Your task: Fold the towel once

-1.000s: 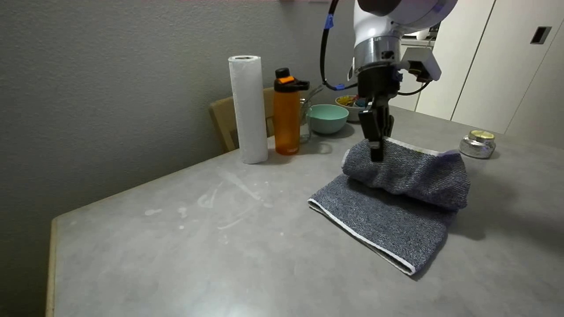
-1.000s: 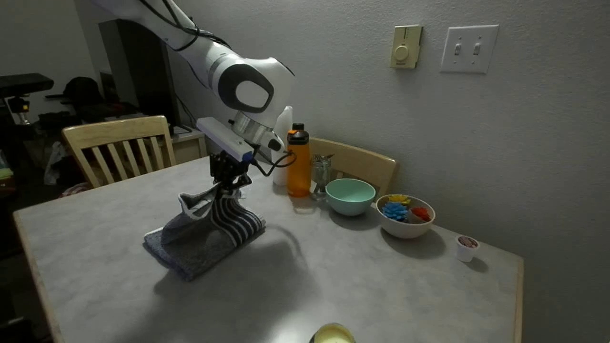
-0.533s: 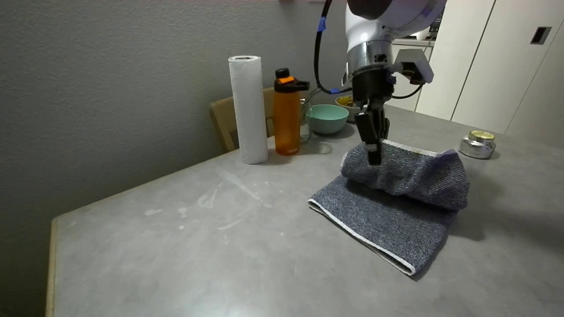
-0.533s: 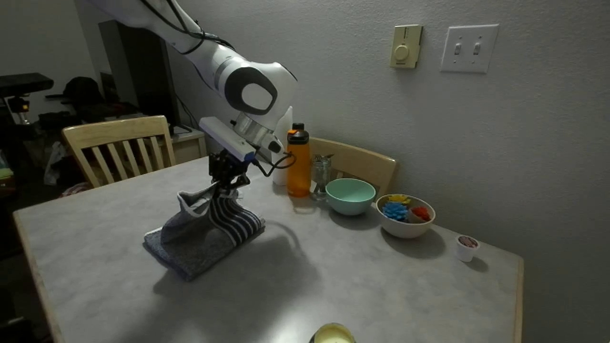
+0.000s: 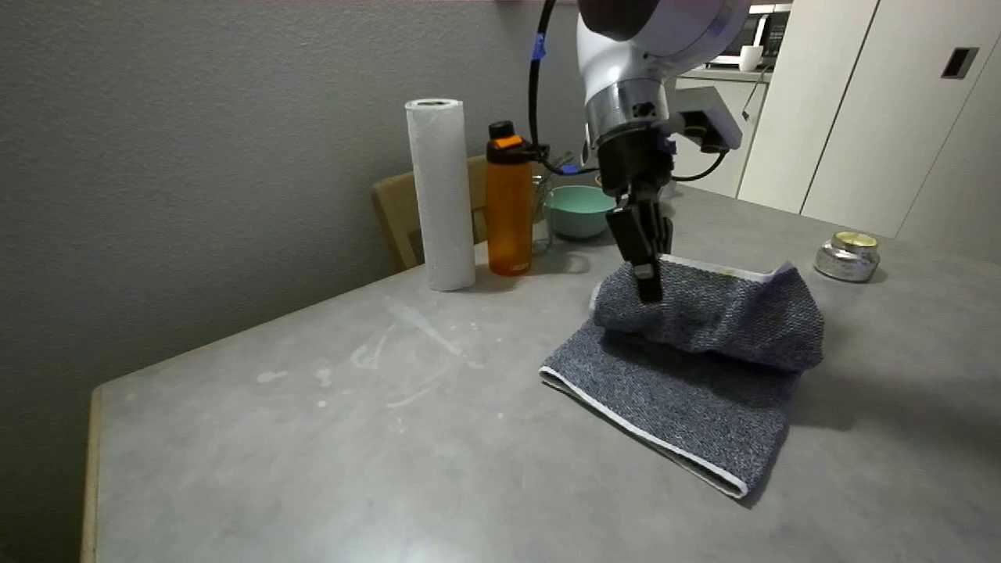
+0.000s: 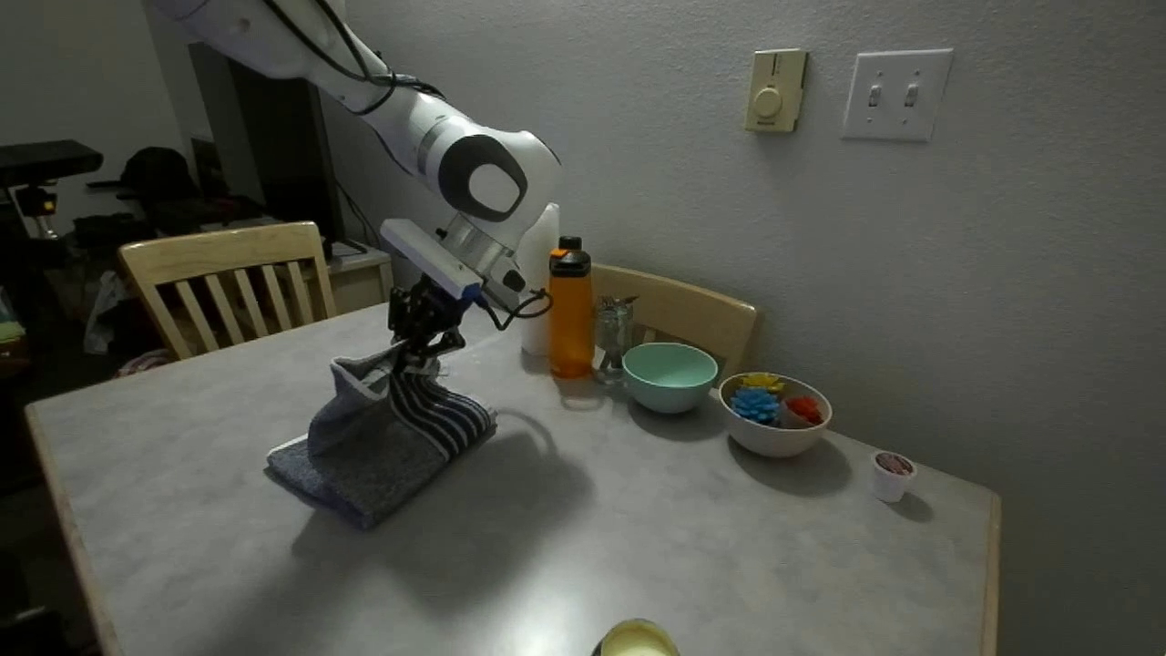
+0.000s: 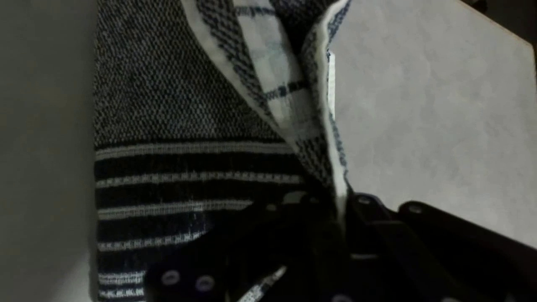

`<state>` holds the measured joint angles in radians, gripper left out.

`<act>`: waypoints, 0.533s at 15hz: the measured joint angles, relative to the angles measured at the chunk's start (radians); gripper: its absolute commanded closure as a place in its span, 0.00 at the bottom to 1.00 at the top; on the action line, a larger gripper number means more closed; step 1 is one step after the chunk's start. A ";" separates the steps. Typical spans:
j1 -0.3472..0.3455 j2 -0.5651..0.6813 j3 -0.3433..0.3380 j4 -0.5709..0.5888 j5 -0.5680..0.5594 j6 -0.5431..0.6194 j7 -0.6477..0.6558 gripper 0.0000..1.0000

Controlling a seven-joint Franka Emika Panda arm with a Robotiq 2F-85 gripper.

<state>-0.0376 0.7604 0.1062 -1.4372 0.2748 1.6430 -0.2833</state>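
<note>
- So the large rectangular dark grey terry towel [image 5: 672,399] with whitish trim is lying on the pale grey tabletop [image 5: 313,469], with one end being held up above the rest.
- The black two-finger gripper [image 7: 342,201] is pinching that raised end near its trimmed edge, jaws closed snug on the cloth.
- The lifted part is kinda drooping in a loose curve over the flat part; its white stripes are showing in the wrist view.
- Behind it, a tall white paper towel roll [image 5: 442,195] is standing just beside an orange bottle [image 5: 509,215] with a black lid.
- A round mint-green bowl [image 6: 669,396] is sitting near that bottle.
- A round white bowl [image 6: 774,445] is holding yellow, blue and red bits [image 6: 756,404].
</note>
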 measured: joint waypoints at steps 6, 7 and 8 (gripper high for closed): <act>0.039 0.112 0.000 0.122 -0.006 -0.076 0.031 0.62; 0.041 0.129 0.000 0.140 -0.006 -0.088 0.032 0.60; 0.042 0.145 0.000 0.160 -0.006 -0.103 0.032 0.53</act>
<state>0.0039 0.9054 0.1062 -1.2776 0.2692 1.5405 -0.2510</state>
